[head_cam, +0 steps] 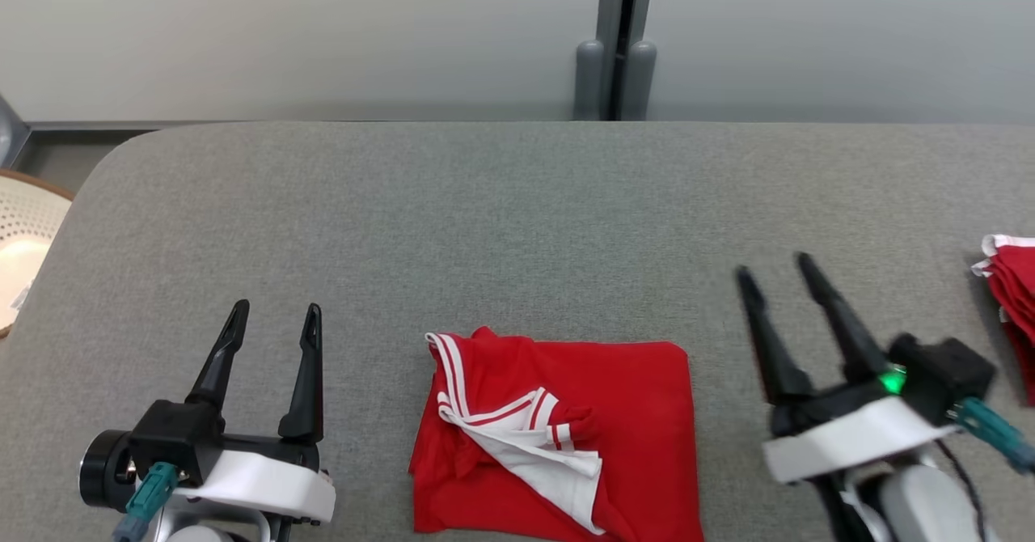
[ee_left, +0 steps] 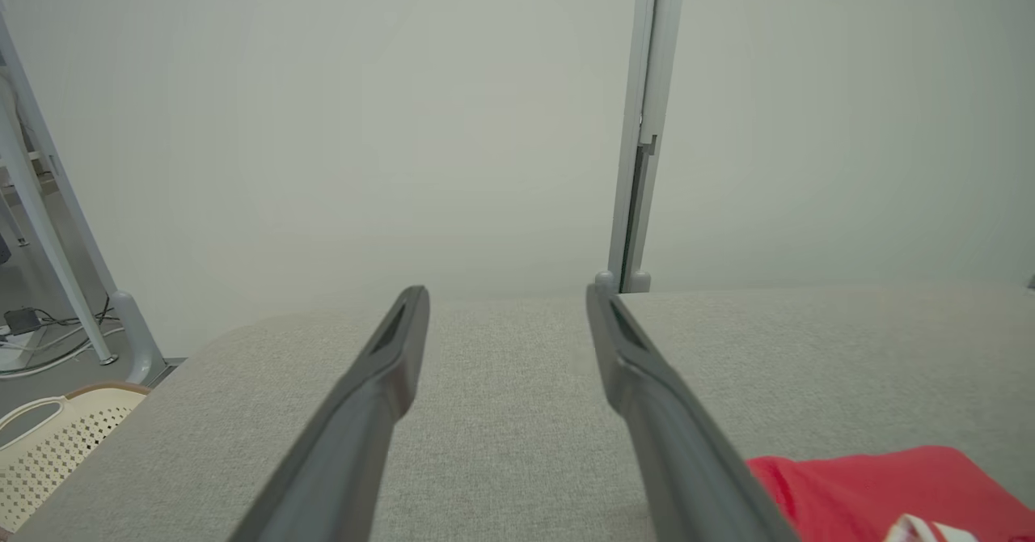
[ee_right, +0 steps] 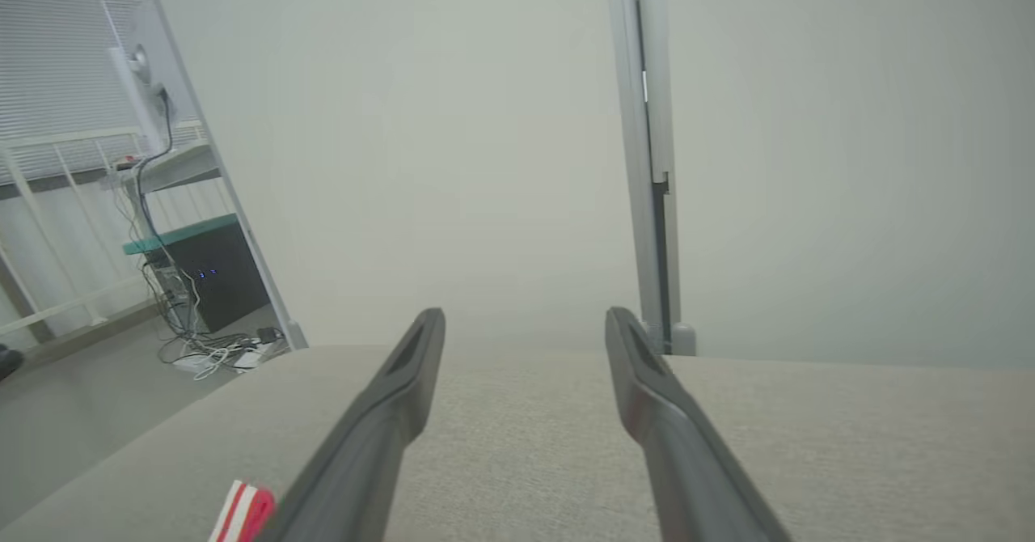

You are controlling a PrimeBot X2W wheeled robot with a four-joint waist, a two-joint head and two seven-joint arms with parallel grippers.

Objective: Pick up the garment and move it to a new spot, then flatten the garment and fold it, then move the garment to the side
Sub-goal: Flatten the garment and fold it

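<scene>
The red garment (head_cam: 631, 412) lies folded into a rough square near the front middle of the grey padded table (head_cam: 517, 202), its white striped collar and trim bunched on top at the left. My left gripper (head_cam: 276, 307) is open to its left, nothing between the fingers. To the garment's right my right gripper (head_cam: 772, 264) is open too, tilted leftward and clear of the cloth. In the left wrist view the open left gripper (ee_left: 508, 291) has the garment (ee_left: 873, 485) at the lower right. Beside the open right gripper (ee_right: 525, 313), a red-and-white striped cloth edge (ee_right: 242, 514) shows at the lower left.
More red cloth with white trim (head_cam: 1015, 283) lies at the table's right edge. A cream perforated basket (head_cam: 24, 243) stands off the table's left end, also the basket (ee_left: 57, 437). A grey partition post (head_cam: 614, 65) rises behind the far edge.
</scene>
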